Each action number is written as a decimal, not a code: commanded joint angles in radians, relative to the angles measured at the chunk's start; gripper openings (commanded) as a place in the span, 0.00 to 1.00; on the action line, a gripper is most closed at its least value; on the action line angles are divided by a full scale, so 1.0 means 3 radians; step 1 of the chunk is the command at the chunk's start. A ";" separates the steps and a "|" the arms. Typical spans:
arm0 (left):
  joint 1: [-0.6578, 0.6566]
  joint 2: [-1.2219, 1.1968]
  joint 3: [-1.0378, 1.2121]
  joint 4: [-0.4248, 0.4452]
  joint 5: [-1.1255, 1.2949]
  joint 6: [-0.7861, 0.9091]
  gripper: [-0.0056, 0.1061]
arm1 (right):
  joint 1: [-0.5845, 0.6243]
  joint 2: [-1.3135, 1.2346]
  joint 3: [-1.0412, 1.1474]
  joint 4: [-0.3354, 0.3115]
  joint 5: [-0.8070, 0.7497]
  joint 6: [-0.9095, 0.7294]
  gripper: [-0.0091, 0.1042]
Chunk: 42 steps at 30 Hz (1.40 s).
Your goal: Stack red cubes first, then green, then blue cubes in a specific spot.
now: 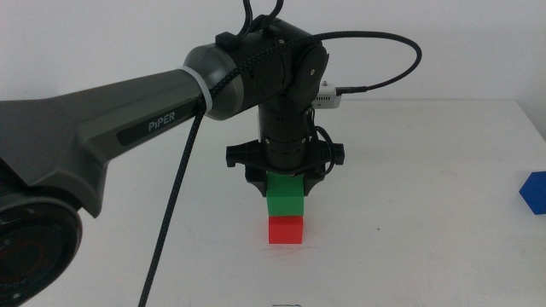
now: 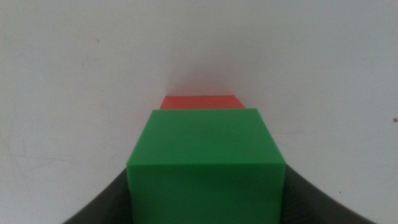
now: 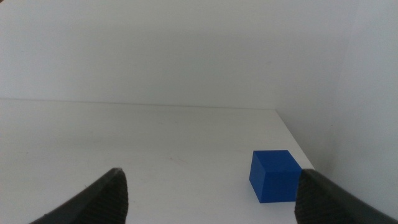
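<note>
The red cube (image 1: 286, 230) sits on the white table (image 1: 426, 213) and serves as the landmark here: it already stands at the stacking spot, so the first step looks done. Just above it is the green cube (image 1: 285, 195), its sides lined up closely with the red one below. The left hand (image 1: 285, 183) comes down from above the red cube and has the green cube between its two dark jaws, closed around its upper part. In the left wrist view the green cube (image 2: 205, 162) fills the gap between the jaws, with a strip of the red cube (image 2: 202, 102) showing just beyond it. The green cube still hangs a little above the red one, though the two appear to touch in the middle view.

The blue cube (image 1: 535, 191) lies far to the right of the red cube, at the table's edge, untouched. The right hand (image 3: 208, 199) waits near it with jaws spread wide and nothing between them; the blue cube (image 3: 275, 176) sits just ahead.

By my judgement the task is roughly halfway: green needs releasing, then blue must be fetched and set on top.
</note>
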 commanded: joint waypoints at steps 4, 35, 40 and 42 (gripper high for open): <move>-0.0014 -0.0098 -0.0068 0.0008 0.0296 -0.0021 0.25 | -0.0021 -0.0076 -0.0060 -0.0045 -0.0262 -0.0018 0.91; 0.0003 -0.0217 -0.0230 -0.0020 0.0303 0.0262 0.89 | -0.0021 -0.0076 -0.0060 -0.0045 -0.0262 -0.0018 0.91; 0.0097 -0.0340 -0.0230 0.0021 0.0303 0.0302 0.89 | -0.0021 -0.0076 -0.0060 -0.0045 -0.0262 -0.0018 0.91; 0.0137 -0.0436 -0.0230 0.0015 0.0303 0.0424 0.89 | -0.0021 -0.0076 -0.0060 -0.0045 -0.0262 -0.0018 0.91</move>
